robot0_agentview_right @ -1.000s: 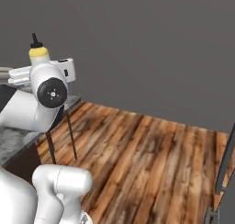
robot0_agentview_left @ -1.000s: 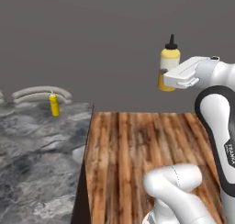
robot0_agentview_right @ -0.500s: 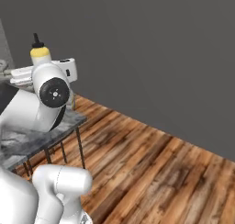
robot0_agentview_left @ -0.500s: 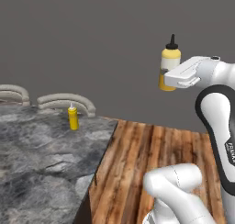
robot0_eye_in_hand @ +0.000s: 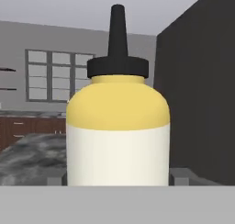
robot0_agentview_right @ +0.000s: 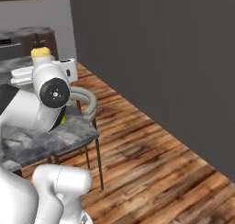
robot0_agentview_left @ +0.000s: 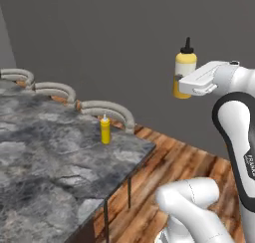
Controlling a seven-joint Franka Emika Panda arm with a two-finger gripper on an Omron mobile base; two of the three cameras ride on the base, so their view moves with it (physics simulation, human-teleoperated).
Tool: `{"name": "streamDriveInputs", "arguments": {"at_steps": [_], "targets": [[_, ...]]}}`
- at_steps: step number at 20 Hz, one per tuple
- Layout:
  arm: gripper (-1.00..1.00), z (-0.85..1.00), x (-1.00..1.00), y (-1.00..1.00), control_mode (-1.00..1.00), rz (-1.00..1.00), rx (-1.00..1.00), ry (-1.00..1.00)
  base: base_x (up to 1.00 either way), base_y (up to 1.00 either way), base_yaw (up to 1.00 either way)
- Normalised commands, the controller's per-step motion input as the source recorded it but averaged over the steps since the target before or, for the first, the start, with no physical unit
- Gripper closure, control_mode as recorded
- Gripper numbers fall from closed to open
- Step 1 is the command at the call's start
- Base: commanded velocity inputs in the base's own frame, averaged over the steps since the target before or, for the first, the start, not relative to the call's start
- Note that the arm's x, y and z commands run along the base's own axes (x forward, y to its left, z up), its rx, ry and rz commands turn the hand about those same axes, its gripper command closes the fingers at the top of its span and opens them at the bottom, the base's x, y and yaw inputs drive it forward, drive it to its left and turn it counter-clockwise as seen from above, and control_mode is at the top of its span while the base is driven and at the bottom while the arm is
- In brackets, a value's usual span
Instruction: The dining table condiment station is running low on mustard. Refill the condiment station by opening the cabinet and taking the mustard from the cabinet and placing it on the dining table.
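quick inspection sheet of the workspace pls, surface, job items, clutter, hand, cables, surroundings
surface: dining table, grey marbled top, to the left of the arm in the left base view; curved chair backs along its far edge
job's things: mustard upright, carried in the air above the wooden floor, not over the table
clutter: slimmer yellow bottle with a white tip, upright on the table near its far edge
grippers: hand closed on the mustard's lower body; the dark cap sticks up above it
cables: nothing seen
surroundings: dark grey wall behind; windows and brown cabinets far off in the hand view
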Motion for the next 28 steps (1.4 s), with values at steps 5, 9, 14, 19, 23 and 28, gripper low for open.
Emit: {"name": "streamDriveInputs", "arguments": {"at_steps": [5,9,14,19,23,28], "targets": [[1.0,0.0,0.0,0.0,1.0,0.0,0.0,0.0,0.47,-0.4,0.61],[1.0,0.0,0.0,0.0,1.0,0.0,0.0,0.0,0.36,-0.49,0.61],[1.0,0.0,0.0,0.0,1.0,0.0,0.0,0.0,0.23,-0.5,0.59],[1.0,0.0,0.0,0.0,1.0,0.0,0.0,0.0,0.19,-0.49,0.56],[1.0,0.0,0.0,0.0,1.0,0.0,0.0,0.0,0.23,-0.5,0.48],[1.0,0.0,0.0,0.0,1.0,0.0,0.0,0.0,0.21,-0.59,0.44]]}}
